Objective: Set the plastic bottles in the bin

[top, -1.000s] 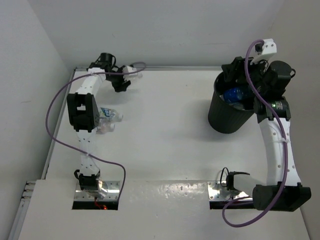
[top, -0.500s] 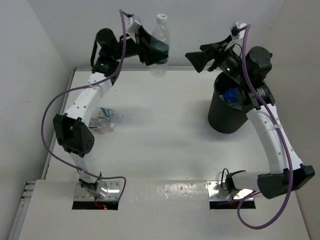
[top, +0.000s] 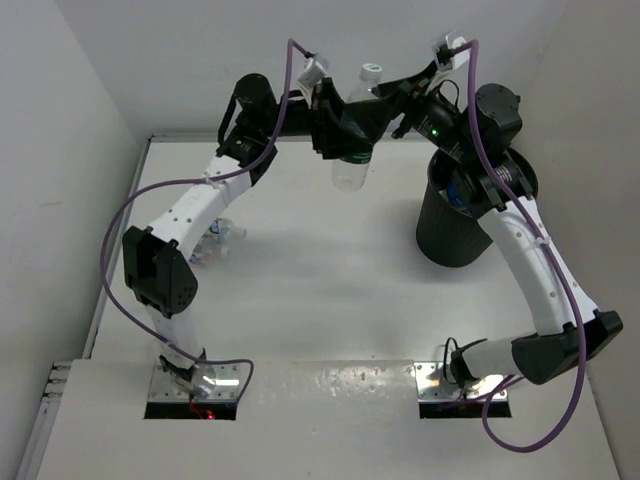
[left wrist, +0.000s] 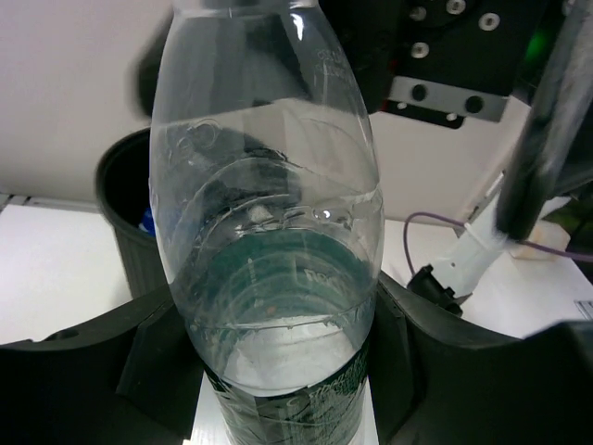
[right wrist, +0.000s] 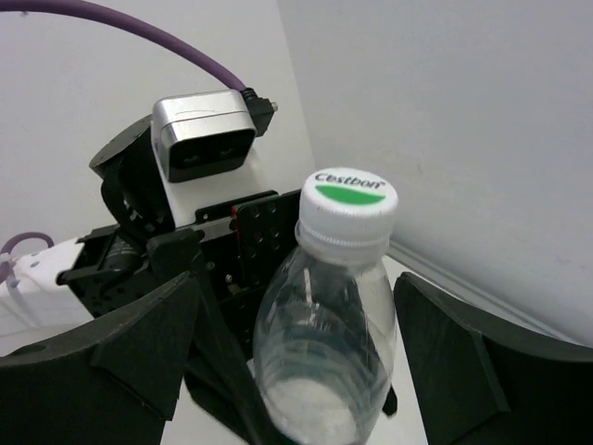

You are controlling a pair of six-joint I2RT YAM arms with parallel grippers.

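Observation:
My left gripper [top: 345, 128] is shut on a clear plastic bottle [top: 352, 150] with a dark green label and holds it upright, high above the table's far middle. In the left wrist view the bottle [left wrist: 269, 241] fills the space between my fingers [left wrist: 445, 362]. My right gripper [top: 388, 95] is open, with its jaws on either side of the bottle's upper part and apart from it. The white, green-topped cap [right wrist: 347, 199] shows in the right wrist view between the fingers [right wrist: 120, 343]. The black bin [top: 462, 225] stands at the far right, with a blue-labelled bottle [top: 462, 190] inside.
More small bottles [top: 215, 240] lie on the table at the far left, beside the left arm. The bin [left wrist: 130, 222] also shows behind the held bottle in the left wrist view. White walls close the back and left. Purple cables hang from both arms.
My left arm has lifted the bottle and carried it right, toward the bin. My right gripper has left the bin and swung left, so its open jaws now flank the bottle's top.

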